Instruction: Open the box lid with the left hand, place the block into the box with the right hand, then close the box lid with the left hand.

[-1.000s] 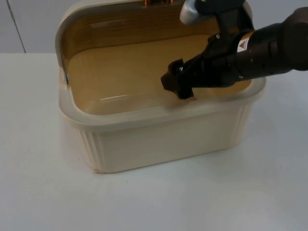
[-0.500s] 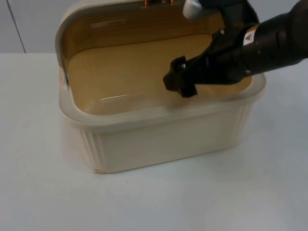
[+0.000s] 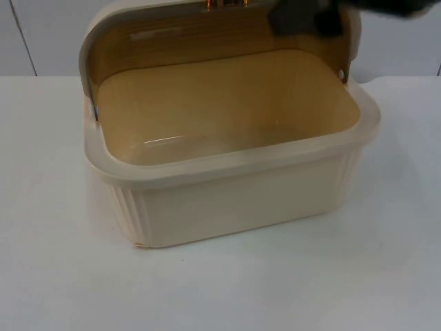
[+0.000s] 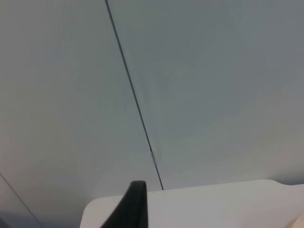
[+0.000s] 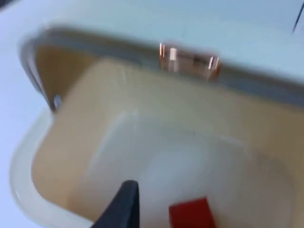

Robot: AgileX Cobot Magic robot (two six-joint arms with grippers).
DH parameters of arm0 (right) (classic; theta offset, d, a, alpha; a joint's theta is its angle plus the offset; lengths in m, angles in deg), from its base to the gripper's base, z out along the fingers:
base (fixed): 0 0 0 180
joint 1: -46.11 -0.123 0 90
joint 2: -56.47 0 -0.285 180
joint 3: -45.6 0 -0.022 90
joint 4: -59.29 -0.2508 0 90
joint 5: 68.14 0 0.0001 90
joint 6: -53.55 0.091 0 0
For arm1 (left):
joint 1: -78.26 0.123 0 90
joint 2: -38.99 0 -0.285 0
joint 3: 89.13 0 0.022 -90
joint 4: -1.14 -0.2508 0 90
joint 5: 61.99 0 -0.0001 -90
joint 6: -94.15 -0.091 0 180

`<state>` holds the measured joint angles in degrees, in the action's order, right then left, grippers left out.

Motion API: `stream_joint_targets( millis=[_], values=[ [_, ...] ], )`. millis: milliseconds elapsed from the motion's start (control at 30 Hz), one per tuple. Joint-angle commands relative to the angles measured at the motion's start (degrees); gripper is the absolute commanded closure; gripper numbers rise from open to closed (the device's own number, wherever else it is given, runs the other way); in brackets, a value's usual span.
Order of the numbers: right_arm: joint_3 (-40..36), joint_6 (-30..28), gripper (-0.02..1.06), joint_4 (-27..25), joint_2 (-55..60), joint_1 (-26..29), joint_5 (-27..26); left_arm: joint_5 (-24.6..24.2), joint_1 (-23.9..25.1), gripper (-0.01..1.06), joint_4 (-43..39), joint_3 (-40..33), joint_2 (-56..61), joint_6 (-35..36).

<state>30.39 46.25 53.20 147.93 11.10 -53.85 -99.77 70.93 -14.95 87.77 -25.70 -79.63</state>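
Right gripper (image 3: 303,17) has pulled up out of the box (image 3: 234,200); can't tell its finger state. Red block (image 5: 192,213) sits inside. Left gripper waits; lid (image 3: 207,27) still open.

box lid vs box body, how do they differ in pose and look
The cream plastic box's lid stands swung up at the back, while the cream ribbed box body sits flat on the white table. The lid carries a copper-coloured handle; the body has ribbed outer walls. Both share a tan inner surface.

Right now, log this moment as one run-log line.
box: lid open | red block: inside box | right gripper: above box's back edge | left gripper: facing partition wall
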Motion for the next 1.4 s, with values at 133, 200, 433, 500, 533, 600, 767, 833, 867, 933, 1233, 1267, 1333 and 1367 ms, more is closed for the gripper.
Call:
stream_joint_targets(
  millis=[133,200,433,500,533,600,767,833,867,933,1233,1267,1333,1367],
  values=[
    [6.5,0.4,0.0,6.1,-6.3,-0.1,3.3,0.0,-0.4,0.0,-0.2,-0.2,0.4,0.1],
    [10.1,0.9,0.0,7.3,-7.8,0.7,3.3,0.0,-0.4,0.0,-0.2,-0.2,0.4,0.1],
    [19.9,5.1,0.0,7.3,-8.6,7.7,3.9,0.0,-0.4,0.0,-0.2,-0.2,0.4,0.1],
    [22.1,6.6,0.0,7.3,-8.6,12.3,3.9,0.0,-0.4,0.0,-0.2,-0.2,0.4,0.1],
    [23.2,6.9,0.0,7.3,-8.6,15.8,4.1,0.0,-0.4,0.0,-0.2,-0.2,0.4,0.1],
    [23.6,6.9,0.0,7.3,-8.6,19.9,4.6,0.0,-0.4,0.0,-0.2,-0.2,0.4,0.1],
    [23.6,6.9,0.0,7.3,-8.6,30.7,9.7,0.0,-0.4,0.0,-0.2,-0.2,0.4,0.1],
    [23.6,6.8,0.0,7.3,-8.6,32.8,11.2,0.0,-0.4,0.0,-0.2,-0.2,0.4,0.1],
    [23.6,6.5,0.0,7.3,-8.6,35.1,13.2,0.2,-0.4,0.0,-0.2,-0.2,0.4,0.1],
    [23.6,5.8,0.0,7.4,-8.6,38.9,17.1,0.4,-0.4,0.0,-0.2,-0.2,0.4,0.1],
    [23.3,4.7,0.0,7.8,-8.6,44.0,30.3,0.5,-0.4,0.0,-1.0,-0.2,0.4,0.1],
    [23.3,4.7,0.0,7.8,-8.6,44.0,30.3,0.5,-0.4,0.0,-1.0,-0.2,0.4,0.1],
    [22.4,4.7,0.0,7.7,-8.6,44.0,30.9,0.8,-0.4,0.0,-1.0,-0.2,0.3,0.1],
    [21.9,4.7,0.0,7.6,-8.6,44.0,30.8,0.8,-0.4,0.0,-1.0,-0.2,0.2,0.1]
  ],
)
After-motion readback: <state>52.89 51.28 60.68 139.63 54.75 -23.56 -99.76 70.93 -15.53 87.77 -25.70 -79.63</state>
